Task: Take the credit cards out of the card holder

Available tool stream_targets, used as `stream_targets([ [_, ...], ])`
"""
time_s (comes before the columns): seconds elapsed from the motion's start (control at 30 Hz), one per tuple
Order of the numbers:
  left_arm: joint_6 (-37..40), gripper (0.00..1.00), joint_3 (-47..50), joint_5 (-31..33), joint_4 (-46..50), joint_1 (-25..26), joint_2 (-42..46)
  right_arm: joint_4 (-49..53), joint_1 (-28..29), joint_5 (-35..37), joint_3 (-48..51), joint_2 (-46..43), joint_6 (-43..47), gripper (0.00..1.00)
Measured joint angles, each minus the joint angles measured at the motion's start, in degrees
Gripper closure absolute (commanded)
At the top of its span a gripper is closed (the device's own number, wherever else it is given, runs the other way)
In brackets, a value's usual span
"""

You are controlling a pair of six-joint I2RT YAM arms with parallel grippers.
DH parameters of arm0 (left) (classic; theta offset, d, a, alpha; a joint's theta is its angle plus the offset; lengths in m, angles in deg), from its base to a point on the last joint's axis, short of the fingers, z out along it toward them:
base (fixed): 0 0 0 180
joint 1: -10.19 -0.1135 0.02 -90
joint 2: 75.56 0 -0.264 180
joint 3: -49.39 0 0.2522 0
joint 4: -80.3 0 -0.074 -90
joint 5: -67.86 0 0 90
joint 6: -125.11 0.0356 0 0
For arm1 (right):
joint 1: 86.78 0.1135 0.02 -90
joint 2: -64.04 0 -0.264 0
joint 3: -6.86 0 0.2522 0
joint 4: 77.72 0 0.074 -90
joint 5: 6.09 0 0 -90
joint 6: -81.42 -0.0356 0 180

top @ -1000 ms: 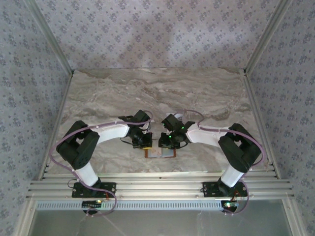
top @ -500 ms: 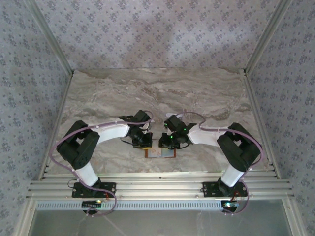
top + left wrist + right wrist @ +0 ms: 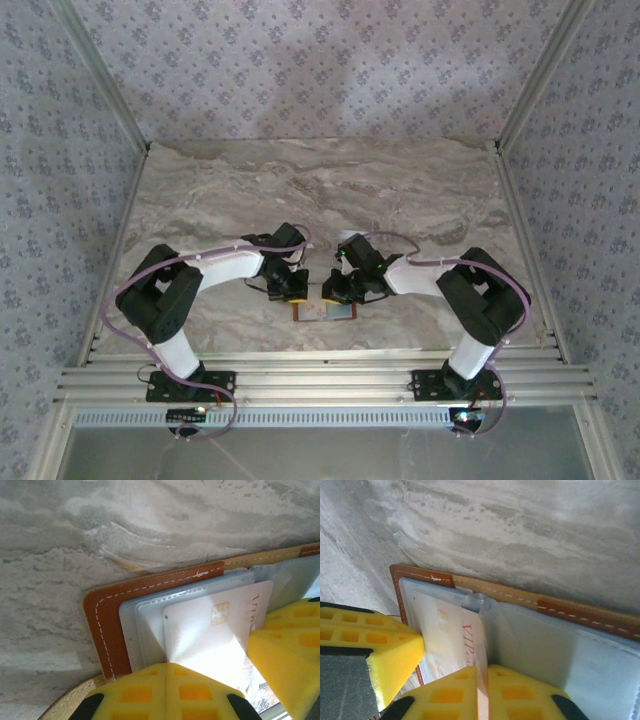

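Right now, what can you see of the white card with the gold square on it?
The card is thin, shiny white plastic with a gold chip and red letters starting "VIP". It sits on the pale sleeves inside the open brown wallet. The right fingers look closed on its lettered end. The closed left fingers touch its long edge near the chip.

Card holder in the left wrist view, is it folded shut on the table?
No, the card holder lies opened out, with a white chip card showing against its pale inner sleeves.
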State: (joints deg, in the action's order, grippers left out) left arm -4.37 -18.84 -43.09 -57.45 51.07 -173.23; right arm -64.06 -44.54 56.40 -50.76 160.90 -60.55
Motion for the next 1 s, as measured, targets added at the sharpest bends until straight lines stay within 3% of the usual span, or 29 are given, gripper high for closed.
stream_targets([
  [0.47, 0.0, 0.93, -0.02, 0.11, -0.07, 0.02, -0.02, 7.19, -0.66, 5.29, 0.5, -6.78, 2.1, 0.95],
  [0.6, -0.02, 0.94, -0.02, 0.11, -0.07, 0.02, -0.02, 9.31, -0.66, 6.51, 0.48, -8.92, 2.47, 0.91],
  [1.0, 0.07, 0.94, -0.46, -0.09, 0.24, 0.02, -0.39, 7.13, -0.48, 4.11, 0.48, -7.8, 2.4, 0.87],
])
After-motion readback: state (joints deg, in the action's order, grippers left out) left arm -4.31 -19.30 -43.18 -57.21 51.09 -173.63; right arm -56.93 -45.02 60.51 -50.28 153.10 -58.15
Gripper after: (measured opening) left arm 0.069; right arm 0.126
